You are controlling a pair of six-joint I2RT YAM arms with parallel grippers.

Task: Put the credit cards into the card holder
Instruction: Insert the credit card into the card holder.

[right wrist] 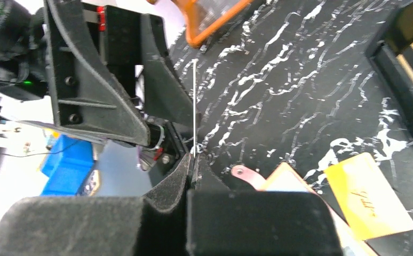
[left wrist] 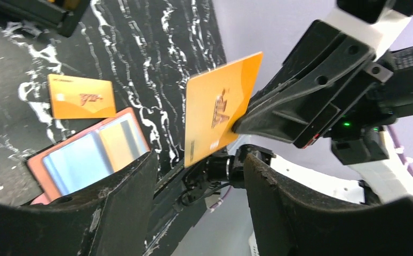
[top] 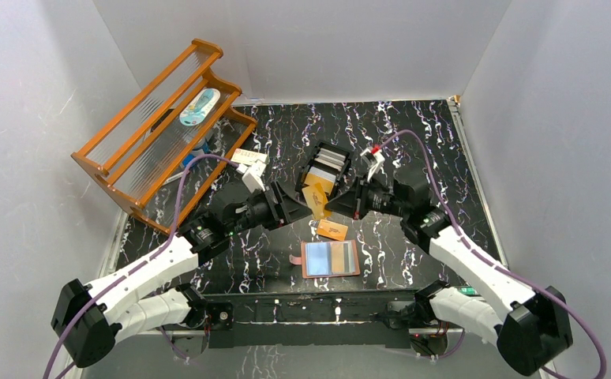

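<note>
Credit card of gold-orange (left wrist: 217, 106) stands on edge in the air above the worktop (top: 413, 142), pinched at one side by the right pincer (right wrist: 193, 160), whose fingers are pressed tight together on it. The left pincer (top: 301, 207) faces it with its fingers well apart and has hold of nothing. The card sits just at the mouth of that gap; whether a finger touches it cannot be told.

The card holder (top: 330, 258) lies unfolded and flat on the worktop near the arm bases, clear sleeves up, snap tab to its left. A second gold card (top: 332, 230) lies flat just beyond it, apart from both pincers.

The top view takes in the black tray (top: 345, 170) with further cards (top: 332, 156) standing in it behind the pincers, and the wooden rack (top: 160, 126) at far left. The left wrist view shows the held card's printed face. The right wrist view sees that card edge-on, as a thin pale line rising from its own closed fingertips.
</note>
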